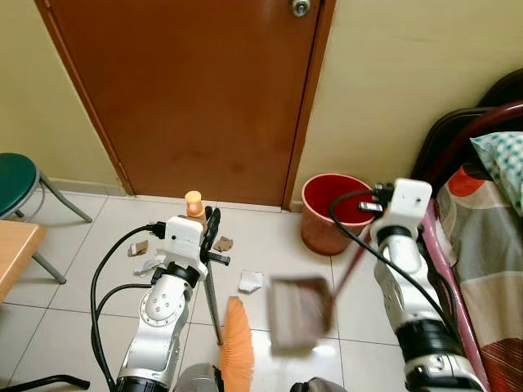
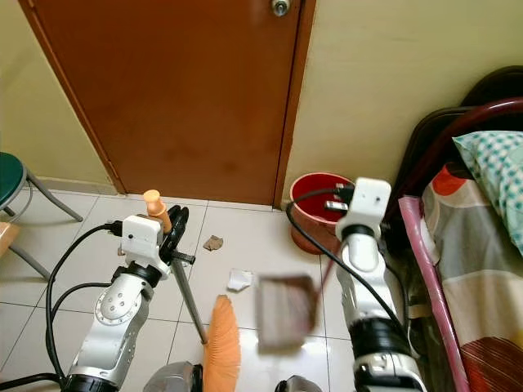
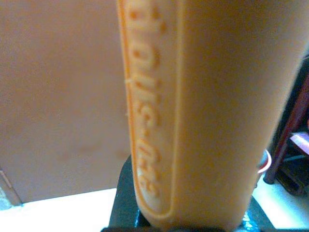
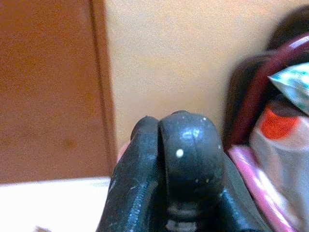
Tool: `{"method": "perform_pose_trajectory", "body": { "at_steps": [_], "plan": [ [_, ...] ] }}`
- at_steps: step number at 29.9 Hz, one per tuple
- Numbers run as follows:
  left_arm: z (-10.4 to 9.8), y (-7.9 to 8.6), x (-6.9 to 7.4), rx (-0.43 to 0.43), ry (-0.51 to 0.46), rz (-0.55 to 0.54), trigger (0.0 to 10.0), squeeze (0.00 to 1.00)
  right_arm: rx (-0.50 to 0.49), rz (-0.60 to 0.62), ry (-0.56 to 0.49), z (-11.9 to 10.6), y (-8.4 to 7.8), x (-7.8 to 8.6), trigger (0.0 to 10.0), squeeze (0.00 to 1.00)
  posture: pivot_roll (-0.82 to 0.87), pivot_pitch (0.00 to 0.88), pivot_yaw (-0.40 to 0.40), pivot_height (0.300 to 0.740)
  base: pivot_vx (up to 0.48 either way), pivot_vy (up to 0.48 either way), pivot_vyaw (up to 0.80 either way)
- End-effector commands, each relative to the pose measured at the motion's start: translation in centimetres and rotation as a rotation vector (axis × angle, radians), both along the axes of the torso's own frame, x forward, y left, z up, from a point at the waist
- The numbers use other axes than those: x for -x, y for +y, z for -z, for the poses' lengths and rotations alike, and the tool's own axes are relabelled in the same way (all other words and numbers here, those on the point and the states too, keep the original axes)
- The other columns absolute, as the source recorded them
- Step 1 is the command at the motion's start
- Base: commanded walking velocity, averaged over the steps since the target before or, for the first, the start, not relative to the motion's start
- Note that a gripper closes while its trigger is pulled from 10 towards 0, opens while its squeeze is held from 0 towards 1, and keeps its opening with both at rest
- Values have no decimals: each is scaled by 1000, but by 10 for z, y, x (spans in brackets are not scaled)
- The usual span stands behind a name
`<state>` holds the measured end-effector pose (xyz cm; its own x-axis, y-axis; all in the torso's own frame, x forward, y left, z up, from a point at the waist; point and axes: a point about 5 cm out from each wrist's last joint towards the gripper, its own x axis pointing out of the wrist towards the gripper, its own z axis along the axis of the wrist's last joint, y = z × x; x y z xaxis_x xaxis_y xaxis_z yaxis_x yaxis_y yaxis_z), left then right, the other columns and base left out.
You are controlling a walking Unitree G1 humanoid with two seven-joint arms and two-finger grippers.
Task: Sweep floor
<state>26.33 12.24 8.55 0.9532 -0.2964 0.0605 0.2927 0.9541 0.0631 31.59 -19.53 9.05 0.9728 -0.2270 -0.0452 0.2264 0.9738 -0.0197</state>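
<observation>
The jaws of the left gripper (image 1: 206,231) are closed around the top of the broom (image 1: 237,347), just below its orange handle cap (image 1: 194,202); in the left wrist view this orange grip (image 3: 193,111) stands very close before the camera. The jaws of the right gripper (image 4: 169,169) are pressed together on a dark round handle end (image 4: 190,150), which I judge to be the top of the dustpan (image 1: 299,313), because a thin reddish rod goes from that wrist down to the pan.

The broom's metal stick runs down from the left gripper and slants toward the robot's right, ending in the orange bristles on the tiles between the two arms. The dustpan hangs just beside the bristles, on their right, and it looks blurred, so I cannot tell if it touches the floor.

The litter lies farther from the robot than the bristles, toward the brown door (image 1: 196,90): a white paper scrap (image 1: 250,282) near the brush, a brown scrap (image 1: 223,243) beyond it, and more pieces (image 1: 143,257) by the left arm. In my judgement the next stroke must pull these back toward the pan, so the left arm, which is nearer, does the work. A red bucket (image 1: 331,214) stands by the wall, near the right gripper
</observation>
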Motion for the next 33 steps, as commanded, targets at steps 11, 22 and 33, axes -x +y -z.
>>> {"method": "perform_pose_trajectory", "body": {
  "at_steps": [11, 22, 33],
  "plan": [
    [-2, 22, 3, -69, -7, -106, 10000, 0, -13, 72, 123, 20, -17, 28, 10000, 0, 42, 14, -11, 740, 0, 0, 0],
    [0, 35, 17, -79, 15, -152, 10000, 0, -27, -10, 419, 47, -29, 66, 10000, 0, 41, 10, -25, 740, 0, 0, 0],
    [-20, 34, 18, -81, -64, -175, 10000, 0, -35, -32, 335, 25, -28, 53, 10000, 0, 23, 18, -1, 740, 0, 0, 0]
  ]
}}
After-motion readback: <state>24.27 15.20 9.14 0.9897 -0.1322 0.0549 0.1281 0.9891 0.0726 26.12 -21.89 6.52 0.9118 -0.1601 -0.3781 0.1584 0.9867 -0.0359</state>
